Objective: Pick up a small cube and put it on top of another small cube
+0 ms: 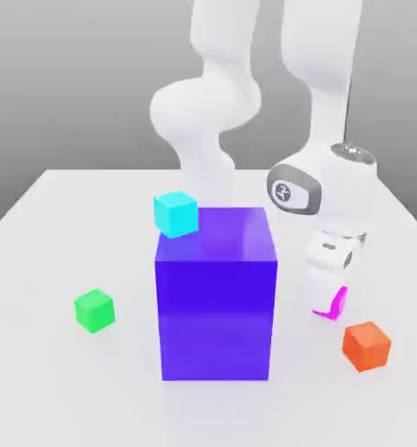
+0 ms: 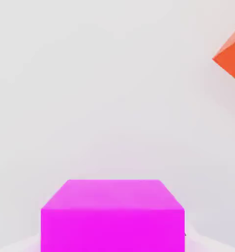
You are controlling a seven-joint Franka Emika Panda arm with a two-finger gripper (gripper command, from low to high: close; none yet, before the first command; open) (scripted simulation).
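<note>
One pink cube point(image 1: 337, 303) is pinched between the closed fingers point(image 1: 327, 301), low at the table point(image 1: 64, 227); the orange cube point(image 1: 366, 345) lies just beside, toward the exterior view's right.

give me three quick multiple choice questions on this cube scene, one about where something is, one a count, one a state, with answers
1. Where is the green cube?
A. on the table at the exterior view's left of the big blue block
B. on top of the big blue block
C. beside the orange cube

2. How many small cubes are there?
A. two
B. three
C. four

3. What is the hand doing?
A. hanging open high above the table
B. low at the table, shut on the pink cube
C. holding the cyan cube

Answers: 1 A, it sits on the white table apart from the block. 2 C, green, cyan, orange and pink. 3 B, pink shows between the fingertips just above the table, by the orange cube.
</note>
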